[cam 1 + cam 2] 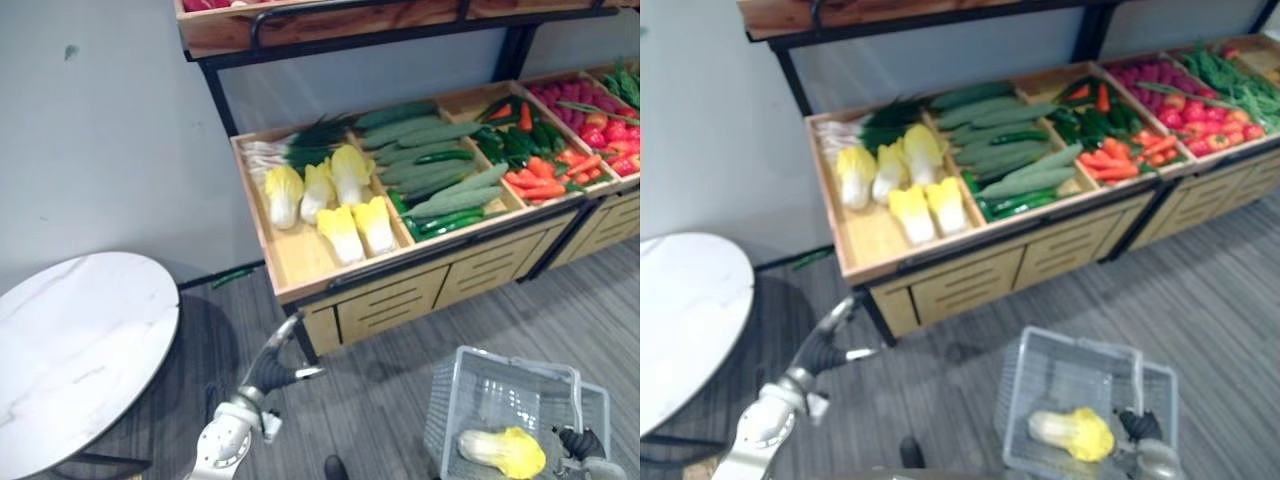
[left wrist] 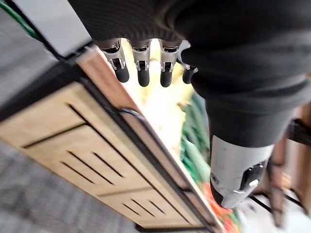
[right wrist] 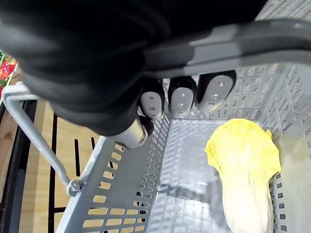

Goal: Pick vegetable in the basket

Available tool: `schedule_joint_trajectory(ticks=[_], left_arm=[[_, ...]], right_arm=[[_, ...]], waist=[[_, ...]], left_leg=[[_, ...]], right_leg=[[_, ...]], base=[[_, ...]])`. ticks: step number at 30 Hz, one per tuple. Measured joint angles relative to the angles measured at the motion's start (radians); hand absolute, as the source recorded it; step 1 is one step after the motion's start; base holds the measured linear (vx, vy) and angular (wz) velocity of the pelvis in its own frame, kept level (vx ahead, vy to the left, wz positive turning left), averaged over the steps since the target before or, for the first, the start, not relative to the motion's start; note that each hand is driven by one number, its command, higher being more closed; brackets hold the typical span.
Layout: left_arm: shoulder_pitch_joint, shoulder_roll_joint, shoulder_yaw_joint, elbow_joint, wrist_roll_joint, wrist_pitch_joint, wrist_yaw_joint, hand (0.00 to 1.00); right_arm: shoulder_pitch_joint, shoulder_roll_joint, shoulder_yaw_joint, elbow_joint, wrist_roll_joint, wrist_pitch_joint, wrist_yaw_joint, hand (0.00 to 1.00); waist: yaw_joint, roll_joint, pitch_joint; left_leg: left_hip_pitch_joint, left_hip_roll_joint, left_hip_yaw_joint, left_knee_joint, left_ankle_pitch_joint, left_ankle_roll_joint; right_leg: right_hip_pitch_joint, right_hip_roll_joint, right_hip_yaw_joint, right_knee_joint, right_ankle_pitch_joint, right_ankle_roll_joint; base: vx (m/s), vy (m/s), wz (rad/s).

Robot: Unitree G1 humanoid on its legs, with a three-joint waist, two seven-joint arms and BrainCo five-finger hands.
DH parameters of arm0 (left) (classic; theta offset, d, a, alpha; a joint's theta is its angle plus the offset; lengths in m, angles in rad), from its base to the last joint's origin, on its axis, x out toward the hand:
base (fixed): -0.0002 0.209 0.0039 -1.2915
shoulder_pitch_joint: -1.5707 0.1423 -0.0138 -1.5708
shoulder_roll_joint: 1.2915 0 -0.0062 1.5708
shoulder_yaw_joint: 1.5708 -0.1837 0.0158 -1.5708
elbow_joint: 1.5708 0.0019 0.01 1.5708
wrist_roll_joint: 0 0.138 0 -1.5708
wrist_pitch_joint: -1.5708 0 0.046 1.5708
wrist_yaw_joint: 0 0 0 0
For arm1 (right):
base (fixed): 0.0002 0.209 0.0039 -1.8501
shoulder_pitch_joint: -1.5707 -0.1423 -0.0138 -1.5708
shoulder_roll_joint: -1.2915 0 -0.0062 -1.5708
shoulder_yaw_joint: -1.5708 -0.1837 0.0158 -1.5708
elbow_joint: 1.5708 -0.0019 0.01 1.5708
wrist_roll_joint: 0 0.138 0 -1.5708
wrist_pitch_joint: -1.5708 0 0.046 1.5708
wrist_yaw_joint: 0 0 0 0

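You're curling your right hand round the handle of the basket, left hand hanging loose. The front-edge cabbage looks soft, so grab its white end.

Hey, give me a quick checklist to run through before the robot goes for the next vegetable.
1. Right hand curled round the basket handle: ok.
2. Left hand open and empty: ok.
3. Room in the basket beside the cabbage: ok.
4. Shelf cabbages lying uncovered in their bin: ok.
5. Left hand above that bin: not ok, it is low, before the bin's front corner.
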Motion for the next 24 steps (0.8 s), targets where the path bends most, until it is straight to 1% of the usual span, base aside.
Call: schedule_joint_trajectory(ticks=[1,3,5,7,8,10,11,12,13,15,16,17,18,19,20,21,22,23,24], left_arm=[[-0.002,-0.009,0.017,0.044,0.021,0.001,0.003,0.0],[-0.006,-0.043,0.091,0.21,0.065,0.025,0.027,0.0],[-0.013,-0.059,0.142,0.322,0.098,0.037,0.042,0.0],[-0.04,-0.08,0.247,0.53,0.133,0.047,0.078,0.0],[-0.048,-0.087,0.28,0.58,0.135,0.054,0.085,0.0],[-0.073,-0.099,0.383,0.739,0.138,0.08,0.135,0.0],[-0.075,-0.099,0.433,0.813,0.139,0.088,0.161,0.0],[-0.074,-0.099,0.454,0.843,0.139,0.093,0.17,0.0],[-0.064,-0.105,0.5,0.891,0.149,0.11,0.19,0.0],[-0.039,-0.118,0.53,0.915,0.167,0.124,0.196,0.0],[-0.024,-0.125,0.534,0.927,0.168,0.128,0.196,0.0],[-0.021,-0.128,0.534,0.932,0.168,0.128,0.196,0.0],[-0.009,-0.134,0.521,0.933,0.176,0.128,0.195,0.0],[-0.006,-0.136,0.508,0.933,0.18,0.127,0.194,0.0],[-0.012,-0.141,0.466,0.933,0.201,0.125,0.194,0.0],[-0.024,-0.147,0.43,0.932,0.212,0.123,0.194,0.0],[-0.055,-0.158,0.362,0.926,0.213,0.116,0.194,0.0],[-0.085,-0.166,0.327,0.907,0.214,0.111,0.194,0.0],[-0.105,-0.17,0.308,0.887,0.215,0.103,0.193,0.0]], right_arm=[[0.005,0.003,-0.003,0.003,0.0,0.0,-0.005,1.0],[0.011,0.009,-0.02,0.038,0.0,-0.001,-0.016,1.0],[0.014,0.026,-0.043,0.044,-0.002,0.0,-0.027,1.0],[0.014,0.045,-0.043,0.062,-0.002,-0.001,-0.046,1.0],[0.013,0.048,-0.043,0.068,-0.002,-0.002,-0.047,1.0],[0.004,0.066,-0.058,0.081,-0.002,-0.002,-0.063,1.0],[-0.003,0.079,-0.07,0.094,-0.002,-0.002,-0.074,1.0],[-0.006,0.084,-0.075,0.106,-0.002,-0.004,-0.078,1.0],[-0.015,0.093,-0.087,0.127,0.002,-0.004,-0.088,1.0],[-0.031,0.102,-0.09,0.148,0.007,-0.004,-0.094,1.0],[-0.034,0.115,-0.092,0.15,0.009,-0.007,-0.097,1.0],[-0.034,0.123,-0.096,0.15,0.01,-0.009,-0.099,1.0],[-0.033,0.142,-0.115,0.149,0.022,-0.015,-0.104,1.0],[-0.03,0.15,-0.124,0.146,0.028,-0.019,-0.107,1.0],[-0.014,0.17,-0.132,0.123,0.029,-0.024,-0.111,1.0],[-0.012,0.184,-0.141,0.1,0.03,-0.028,-0.112,1.0],[-0.006,0.209,-0.143,0.053,0.042,-0.031,-0.114,1.0],[0.005,0.224,-0.14,0.018,0.047,-0.032,-0.115,1.0],[0.009,0.233,-0.134,0.0,0.052,-0.038,-0.117,1.0]], waist=[[-0.001,0.004,-0.003],[0.001,-0.004,-0.006],[0.001,-0.007,-0.006],[0.001,-0.013,-0.01],[0.001,-0.014,-0.011],[0.001,-0.017,-0.012],[0.0,-0.022,-0.013],[0.0,-0.025,-0.015],[0.001,-0.029,-0.014],[0.003,-0.038,-0.013],[0.002,-0.045,-0.009],[0.004,-0.051,-0.004],[0.002,-0.058,-0.004],[0.003,-0.06,-0.005],[0.0,-0.062,-0.004],[-0.001,-0.055,-0.001],[-0.001,-0.026,0.016],[-0.006,-0.005,0.024],[-0.007,0.012,0.035]], left_leg=[[0.0,0.0,-0.008,0.0,0.001,0.0],[0.006,0.005,-0.024,0.0,0.005,0.006],[0.012,0.007,-0.037,-0.001,0.005,0.006],[0.021,0.011,-0.039,-0.001,0.002,0.002],[0.022,0.012,-0.039,-0.001,0.001,0.001],[0.028,0.012,-0.037,-0.001,-0.005,-0.009],[0.032,0.012,-0.037,-0.001,-0.01,-0.015],[0.034,0.012,-0.036,-0.001,-0.012,-0.017],[0.042,0.012,-0.03,-0.001,-0.018,-0.02],[0.057,0.014,-0.006,0.007,-0.031,-0.024],[0.061,0.017,0.011,0.027,-0.052,-0.02],[0.06,0.021,0.018,0.054,-0.066,-0.027],[0.061,0.03,0.039,0.1,-0.099,-0.029],[0.064,0.035,0.05,0.121,-0.116,-0.031],[0.068,0.047,0.087,0.156,-0.146,-0.034],[0.066,0.061,0.121,0.168,-0.162,-0.036],[0.068,0.114,0.188,0.193,-0.188,-0.041],[0.067,0.151,0.228,0.212,-0.201,-0.042],[0.069,0.176,0.265,0.214,-0.205,-0.039]], right_leg=[[0.005,0.001,-0.009,0.0,-0.003,0.0],[0.022,0.008,-0.027,-0.007,-0.004,0.002],[0.039,0.012,-0.04,-0.011,-0.005,0.002],[0.054,0.016,-0.045,-0.022,-0.006,0.002],[0.055,0.016,-0.045,-0.022,-0.007,0.002],[0.059,0.016,-0.045,-0.024,-0.012,0.001],[0.062,0.015,-0.044,-0.022,-0.018,0.002],[0.063,0.015,-0.044,-0.022,-0.021,-0.002],[0.068,0.014,-0.039,-0.022,-0.026,-0.005],[0.068,0.013,-0.018,-0.017,-0.032,-0.009],[0.068,0.011,-0.003,-0.009,-0.037,-0.014],[0.068,0.009,0.008,0.002,-0.043,-0.016],[0.068,0.007,0.032,0.02,-0.046,-0.017],[0.068,0.002,0.046,0.028,-0.045,-0.016],[0.053,0.002,0.088,0.052,-0.031,0.007],[0.022,0.016,0.119,0.083,-0.019,0.023],[-0.046,0.065,0.163,0.144,0.051,0.022],[-0.074,0.099,0.138,0.142,0.128,0.013],[-0.084,0.117,0.094,0.11,0.186,-0.017]], base=[[0.07,-0.073,0.25],[0.07,-0.059,0.19],[0.06,-0.049,0.13],[0.07,-0.052,0.05],[0.04,-0.027,-0.03],[0.03,-0.014,-0.02],[0.0,0.0,0.0],[0.04,-0.009,-0.04],[0.04,-0.007,-0.08],[0.06,0.008,-0.29],[0.08,0.016,-0.4],[0.06,0.011,-0.44],[0.06,0.02,-0.43],[0.07,0.04,-0.72],[0.07,0.059,-0.86],[0.01,0.065,-1.49],[-0.05,0.092,-1.56],[-0.07,0.099,-1.58],[-0.11,0.128,-1.44]])
